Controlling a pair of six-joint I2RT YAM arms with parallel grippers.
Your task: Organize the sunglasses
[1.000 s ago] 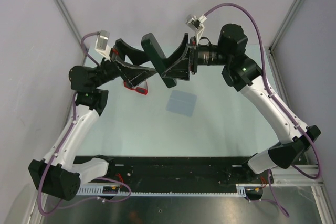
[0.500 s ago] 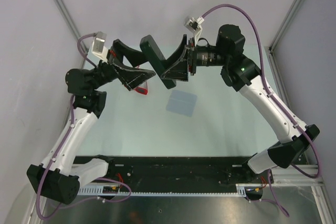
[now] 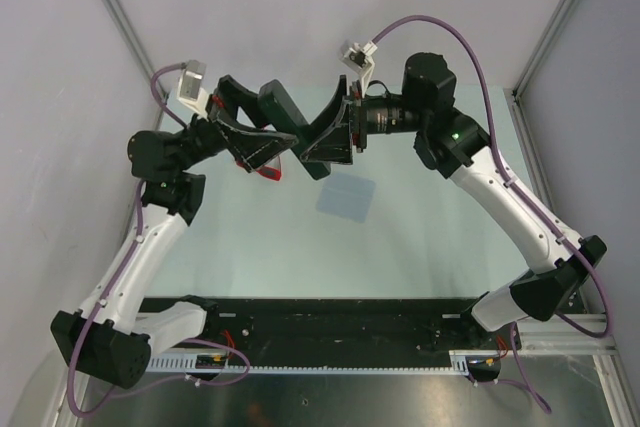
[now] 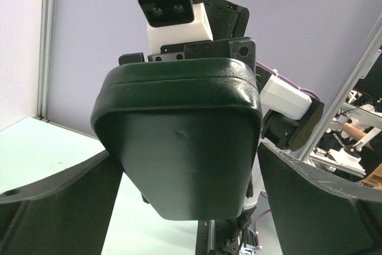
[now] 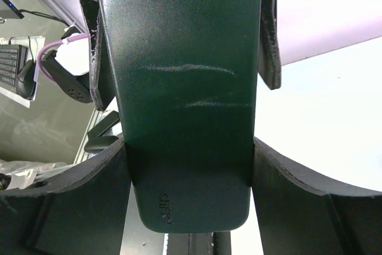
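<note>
The black oblong case (image 3: 283, 109) hangs tilted in the air over the far part of the table. My right gripper (image 3: 312, 142) is shut on its lower end; the case fills the right wrist view (image 5: 185, 88) between the fingers (image 5: 71, 201). My left gripper (image 3: 275, 122) is open, with its fingers on either side of the case's upper end; the case's broad face fills the left wrist view (image 4: 179, 147). The red-framed sunglasses (image 3: 268, 173) lie on the table under the left gripper, mostly hidden by it.
A pale blue square cloth (image 3: 346, 196) lies flat on the pale green table (image 3: 300, 247), right of the sunglasses. Grey walls and metal posts close in the left, far and right sides. The black rail with the arm bases runs along the near edge.
The right arm has moved the case only slightly to the left, and its upper end sits between the left gripper's fingers. The left wrist shifted slightly left and back.
</note>
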